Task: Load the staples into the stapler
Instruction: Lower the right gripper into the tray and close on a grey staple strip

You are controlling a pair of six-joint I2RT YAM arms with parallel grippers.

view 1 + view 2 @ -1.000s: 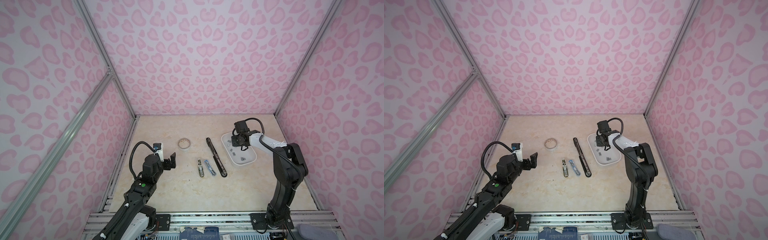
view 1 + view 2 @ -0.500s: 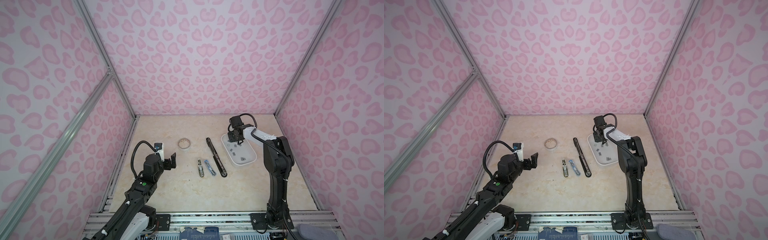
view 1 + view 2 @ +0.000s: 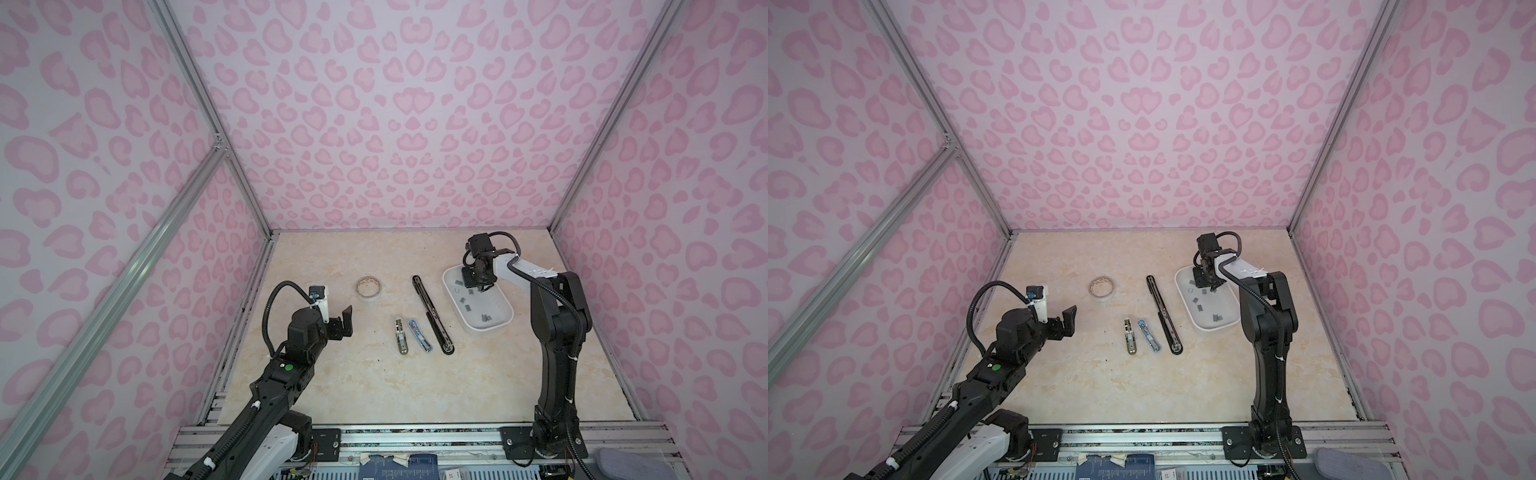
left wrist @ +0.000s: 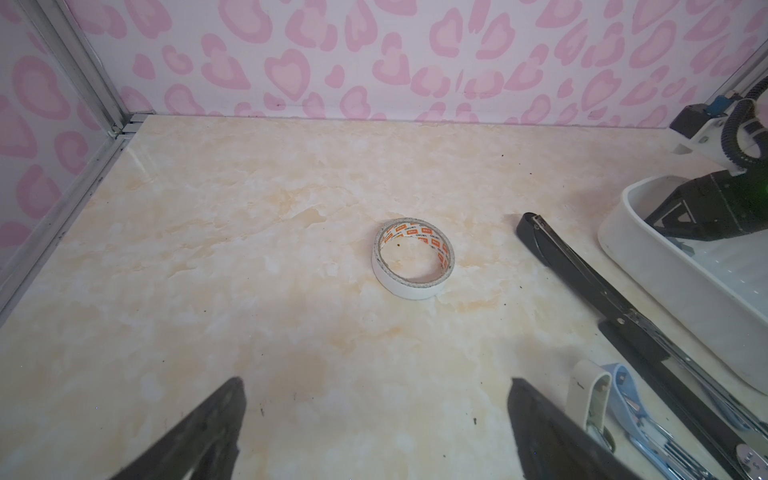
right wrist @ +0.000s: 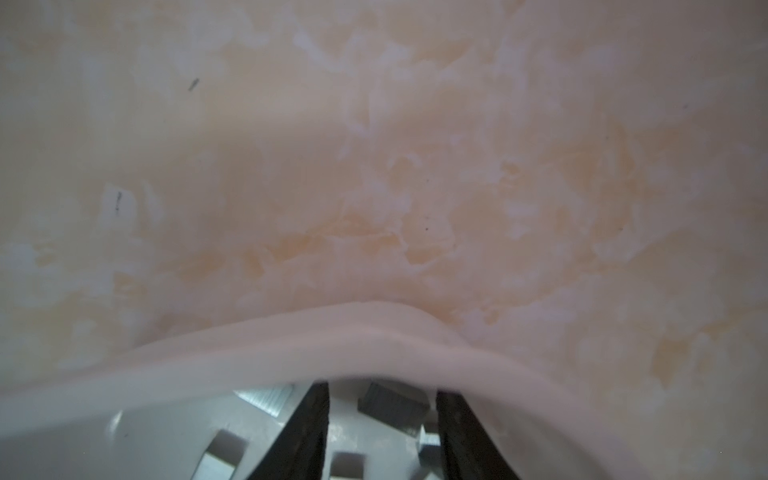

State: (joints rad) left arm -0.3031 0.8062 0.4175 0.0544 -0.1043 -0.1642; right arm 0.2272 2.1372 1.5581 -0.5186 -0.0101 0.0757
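Several grey staples (image 3: 468,308) (image 3: 1200,307) lie loose in a white tray (image 3: 494,328) (image 3: 1219,329) at the right. My right gripper (image 3: 478,286) (image 3: 1204,286) (image 5: 382,392) points down into the tray's far end, open. One staple strip (image 5: 392,405) lies between its fingers without being pinched. Three staplers lie opened flat on the table: a long black stapler (image 3: 432,316) (image 4: 602,299), a small blue one (image 3: 419,336) and a small beige one (image 3: 401,336). My left gripper (image 3: 345,322) (image 4: 374,386) hovers wide open and empty to their left.
A roll of white tape (image 3: 368,288) (image 4: 411,262) lies ahead of the left gripper, behind the staplers. Pink patterned walls with metal frame rails close in the table on three sides. The tray's curved rim (image 5: 332,340) stands just beyond the right fingertips.
The right arm's elbow swung left while its gripper stayed over the tray's far end, jaws a little wider. The left arm has not moved.
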